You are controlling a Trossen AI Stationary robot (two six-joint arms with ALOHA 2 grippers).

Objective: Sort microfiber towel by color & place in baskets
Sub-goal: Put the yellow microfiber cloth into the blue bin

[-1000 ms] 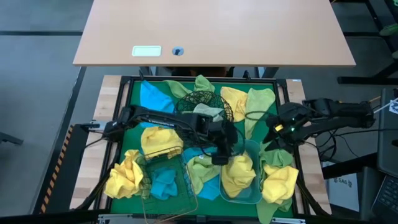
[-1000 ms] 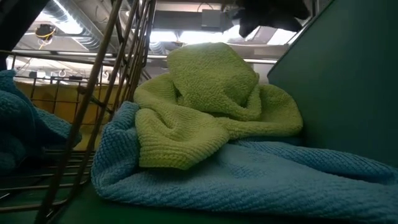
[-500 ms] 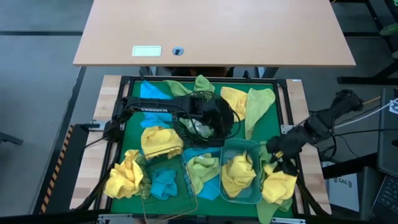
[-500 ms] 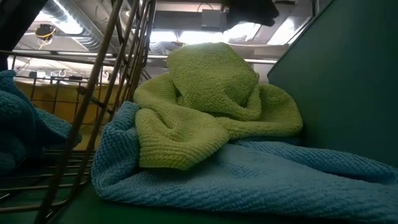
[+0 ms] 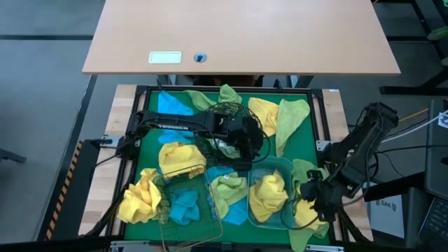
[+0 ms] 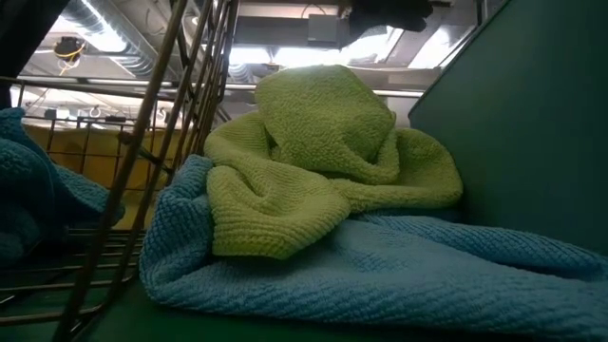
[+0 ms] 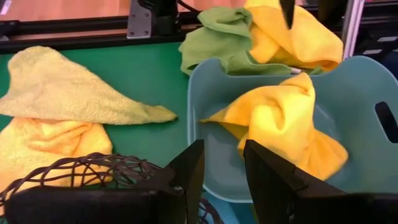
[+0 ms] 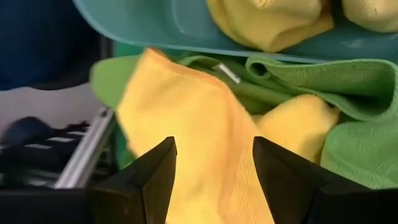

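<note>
Right pincer (image 5: 313, 193) open above a yellow towel (image 5: 312, 210).
It may snag the green towel (image 8: 323, 87) (tangled underneath); left pincer (image 7: 222, 171) apparently empty, open.

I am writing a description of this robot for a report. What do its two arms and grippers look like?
Both arms are dark, almost black, and jointed. The left arm carries white lettering along one link. Each gripper ends in two flat, dark, angular fingers, as the left gripper and the right gripper show. Thin cables run beside the right arm.

In the high view, the round black wire-mesh bowl (image 5: 225, 120) sits upper centre; the rectangular copper-coloured wire basket (image 5: 187, 204) lower left, left of the translucent bluish plastic tub (image 5: 271, 203), which holds a bright yellow cloth (image 5: 269, 194).
</note>
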